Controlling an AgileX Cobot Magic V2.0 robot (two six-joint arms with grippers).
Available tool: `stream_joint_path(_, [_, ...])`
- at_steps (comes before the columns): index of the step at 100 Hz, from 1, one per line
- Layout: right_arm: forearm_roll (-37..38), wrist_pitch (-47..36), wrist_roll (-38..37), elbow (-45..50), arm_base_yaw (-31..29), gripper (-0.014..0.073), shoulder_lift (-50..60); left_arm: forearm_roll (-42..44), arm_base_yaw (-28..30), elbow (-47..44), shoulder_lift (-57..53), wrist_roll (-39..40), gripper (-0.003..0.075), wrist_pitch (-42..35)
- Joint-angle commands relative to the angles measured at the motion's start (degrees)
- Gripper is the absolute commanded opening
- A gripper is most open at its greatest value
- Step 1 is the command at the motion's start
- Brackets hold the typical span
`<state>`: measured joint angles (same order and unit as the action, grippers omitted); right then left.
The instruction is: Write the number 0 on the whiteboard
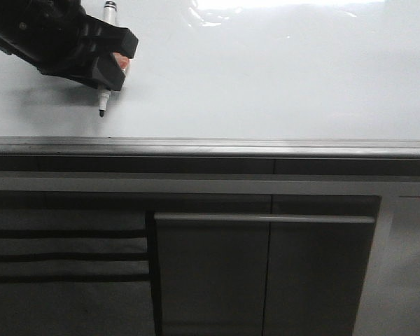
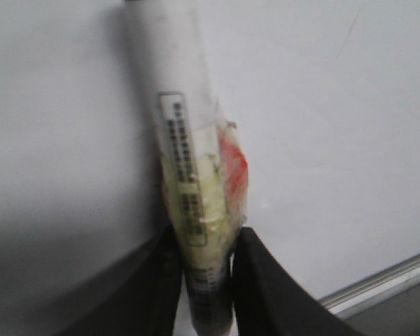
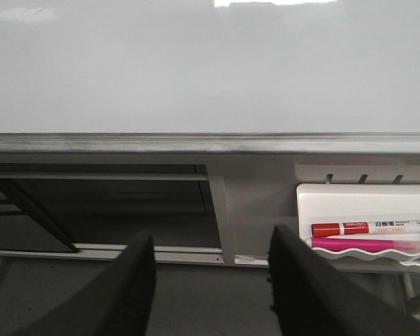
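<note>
Looking forward over the scene, you saw the left gripper (image 1: 106, 68) clamped on a white marker (image 1: 106, 89) at the upper left of the whiteboard (image 1: 280, 77), its black tip pointing down toward the board's lower edge; whether the tip touched the surface could not be told. In the left wrist view the two dark fingers (image 2: 266, 287) pinched the marker (image 2: 192, 203) from both sides, a printed label and a patch of red and yellowish tape wrapping its barrel. No drawn 0 showed anywhere on the board in any view. Your right gripper (image 3: 210, 280) had its jaws apart with nothing between them, facing the board's lower edge. Off to one side of it, a small white tray (image 3: 336, 210) hung below the board, holding a red marker (image 3: 371, 227) and a pink one (image 3: 364, 244) lying side by side. The board was glossy and white, catching bright glare along its top, and a grey metal edge strip (image 1: 266, 147) ran the whole width beneath it. Below that strip stood dark grey cabinet panels (image 1: 210, 273), with a horizontal bar (image 1: 264, 218) across them. Nothing stood between the marker tip and the bare board around it.
</note>
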<state>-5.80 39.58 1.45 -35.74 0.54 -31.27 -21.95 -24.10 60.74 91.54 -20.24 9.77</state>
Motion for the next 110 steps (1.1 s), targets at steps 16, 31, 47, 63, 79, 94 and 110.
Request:
stream_joint_path(16, [-0.1, -4.0, 0.4, -2.0, 0.1, 0.0329, -0.7, -0.1, -0.3, 1.8, -1.0, -0.1, 0.0113, -3.9])
stream_joint_path(31, [-0.1, -4.0, 0.4, -2.0, 0.1, 0.0329, -0.7, 0.4, -0.3, 2.0, -1.3, -0.1, 0.0113, -3.2])
stream_joint_path(47, [-0.1, -3.7, 1.0, -2.9, 0.1, 0.0329, -0.7, 6.7, -0.4, 3.3, -3.7, -0.1, 0.0113, 3.3])
stream_joint_path(63, [-0.1, -1.7, 2.7, -5.7, 0.1, 0.0329, -0.7, 11.3, -0.5, 3.5, -7.8, -0.1, 0.0093, 10.6])
stream_joint_path(79, [-1.3, 0.2, 5.5, -8.3, 0.1, 0.0329, -2.0, 13.2, -0.5, 3.5, -12.7, -1.7, 0.0056, 16.8])
stream_joint_path(94, [-3.0, 0.8, 8.0, -9.5, 0.3, 0.0328, -4.7, 13.6, -0.5, 3.5, -15.7, -1.7, 0.0006, 18.0])
stream_joint_path(110, [-14.4, 4.0, 23.1, -12.4, 3.9, 0.0328, -8.4, 13.6, -1.9, 3.5, -19.2, -7.8, -0.0013, 23.1])
